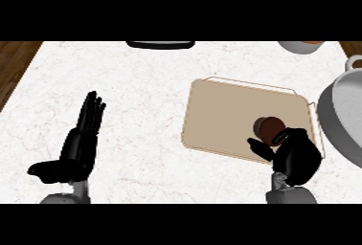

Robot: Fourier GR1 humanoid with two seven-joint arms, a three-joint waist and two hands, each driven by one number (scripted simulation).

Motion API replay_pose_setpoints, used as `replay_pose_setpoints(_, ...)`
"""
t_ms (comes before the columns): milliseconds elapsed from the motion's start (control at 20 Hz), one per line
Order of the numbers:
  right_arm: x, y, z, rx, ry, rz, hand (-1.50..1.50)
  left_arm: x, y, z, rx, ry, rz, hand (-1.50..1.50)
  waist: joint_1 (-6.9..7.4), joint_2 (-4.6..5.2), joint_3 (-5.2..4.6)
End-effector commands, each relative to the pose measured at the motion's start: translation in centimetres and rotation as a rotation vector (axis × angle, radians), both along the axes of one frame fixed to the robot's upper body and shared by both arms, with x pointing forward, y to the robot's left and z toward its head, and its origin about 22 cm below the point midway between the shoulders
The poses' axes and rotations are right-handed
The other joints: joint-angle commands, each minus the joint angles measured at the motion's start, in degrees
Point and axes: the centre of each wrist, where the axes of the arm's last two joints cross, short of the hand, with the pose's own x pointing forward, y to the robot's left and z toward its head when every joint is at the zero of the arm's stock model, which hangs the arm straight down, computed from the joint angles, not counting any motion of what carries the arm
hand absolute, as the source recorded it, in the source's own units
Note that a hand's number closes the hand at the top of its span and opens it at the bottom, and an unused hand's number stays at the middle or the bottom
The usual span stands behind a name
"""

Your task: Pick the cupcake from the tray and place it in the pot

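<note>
A: In the head view, where is your cupcake, and which way does it lie?

B: You'll find it on the beige tray, near the tray's lower right corner. It looks tipped on its side: a dark brown disc face turned up and left, with its long axis slanting from upper left to lower right. Your right hand covers its lower right part.

A: Is that hand clamped on it?

B: Its black fingers and thumb curl round the cupcake's lower edge, so you have it clasped. The grey forearm comes up from the lower edge, with the palm over the tray's near rim.

A: What about surfaces and shapes?

B: The tray is a flat, matte rounded rectangle with a thin raised rim, turned slightly clockwise on the white marbled counter. Your grey metal pot is round and sits just right of the tray, cut by the edge.

A: And the left hand?

B: It rests at the left, fingers straight and together, pointing up, thumb out sideways, holding nothing.
</note>
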Motion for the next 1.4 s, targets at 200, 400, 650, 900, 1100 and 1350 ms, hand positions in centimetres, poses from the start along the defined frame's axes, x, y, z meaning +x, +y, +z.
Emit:
replay_pose_setpoints(200, 8.1, -8.3, 6.4, -0.022, -0.013, -0.416, 1.50, 0.3, -1.0, 0.4, 0.009, -0.023, -0.074, 0.00, 4.33, 1.44, -0.14)
replay_pose_setpoints(400, 11.3, -11.9, 10.9, -0.141, -0.041, -0.542, 1.50, 0.6, -2.2, 0.7, 0.007, -0.033, -0.100, 0.00, 5.96, 1.46, -0.11)
replay_pose_setpoints(650, 14.2, -13.7, 14.9, -0.215, 0.001, -0.700, 1.50, 1.0, -3.2, 1.1, 0.001, -0.041, -0.143, 0.00, 8.13, 1.64, -0.16)
replay_pose_setpoints(900, 15.6, -16.1, 16.6, -0.284, 0.035, -0.847, 1.50, 1.2, -2.8, 1.0, 0.016, -0.037, -0.139, 0.00, 7.34, 1.30, 0.00)
replay_pose_setpoints(1100, 16.5, -16.3, 17.3, -0.281, 0.046, -0.932, 1.50, 1.3, -3.1, 0.5, 0.003, -0.019, -0.130, 0.00, 6.78, 1.35, 0.06)
replay_pose_setpoints(1350, 17.0, -17.1, 17.7, -0.282, 0.065, -0.997, 1.50, 1.1, -2.5, -0.3, 0.015, 0.008, -0.096, 0.00, 5.09, 0.66, 0.14)
